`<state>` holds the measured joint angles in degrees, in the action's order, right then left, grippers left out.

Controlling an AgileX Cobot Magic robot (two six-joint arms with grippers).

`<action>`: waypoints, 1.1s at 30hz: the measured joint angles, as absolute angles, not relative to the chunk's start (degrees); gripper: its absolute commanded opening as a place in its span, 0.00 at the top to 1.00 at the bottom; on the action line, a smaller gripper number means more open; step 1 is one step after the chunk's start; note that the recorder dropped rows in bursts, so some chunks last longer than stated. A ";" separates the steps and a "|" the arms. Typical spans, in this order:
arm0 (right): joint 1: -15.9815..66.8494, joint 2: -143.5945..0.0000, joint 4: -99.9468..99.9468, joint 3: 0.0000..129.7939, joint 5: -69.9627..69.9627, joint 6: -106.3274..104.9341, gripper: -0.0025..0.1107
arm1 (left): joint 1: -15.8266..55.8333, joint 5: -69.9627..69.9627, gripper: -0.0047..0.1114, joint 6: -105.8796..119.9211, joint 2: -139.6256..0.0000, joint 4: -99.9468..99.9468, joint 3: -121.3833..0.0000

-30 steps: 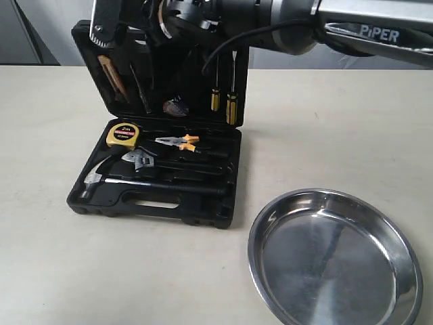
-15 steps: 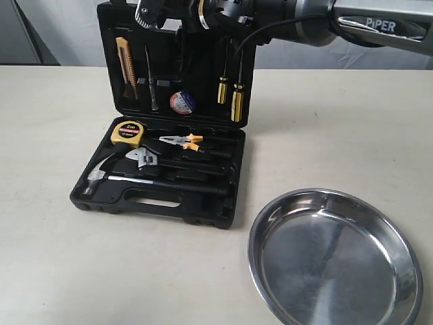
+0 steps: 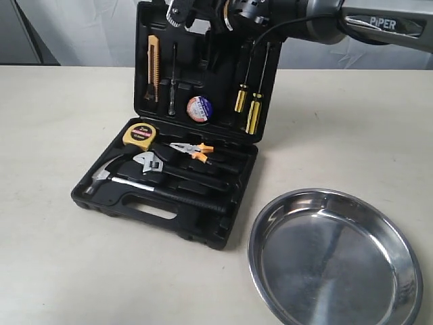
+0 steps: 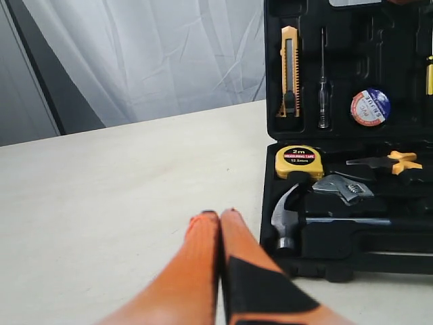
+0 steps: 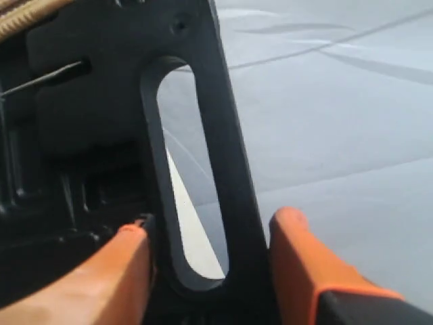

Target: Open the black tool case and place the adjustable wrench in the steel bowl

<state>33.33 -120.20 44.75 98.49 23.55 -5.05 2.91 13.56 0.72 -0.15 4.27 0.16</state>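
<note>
A yellow tape measure (image 3: 141,136) lies far left, with orange-handled pliers (image 3: 193,148) just to its right. A hammer (image 3: 101,177) lies nearer, head leftward. Behind them stand a yellow utility knife (image 3: 153,68), a tape roll (image 3: 199,108) and two yellow-handled screwdrivers (image 3: 254,112). The table (image 3: 54,122) is pale beige.

The right gripper (image 3: 181,10) is cropped by the exterior view's upper edge. In its own blurred close-up the black tool case (image 5: 88,101) stands between its fingers — whether they pinch the rim is unclear. Below that gripper, the adjustable wrench (image 3: 150,162) has a black handle that is lost against the black moulding.
</note>
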 measured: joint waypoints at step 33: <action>37.42 -115.71 15.92 97.44 41.92 0.41 0.98 | 2.91 13.56 0.96 0.72 -0.15 4.27 0.16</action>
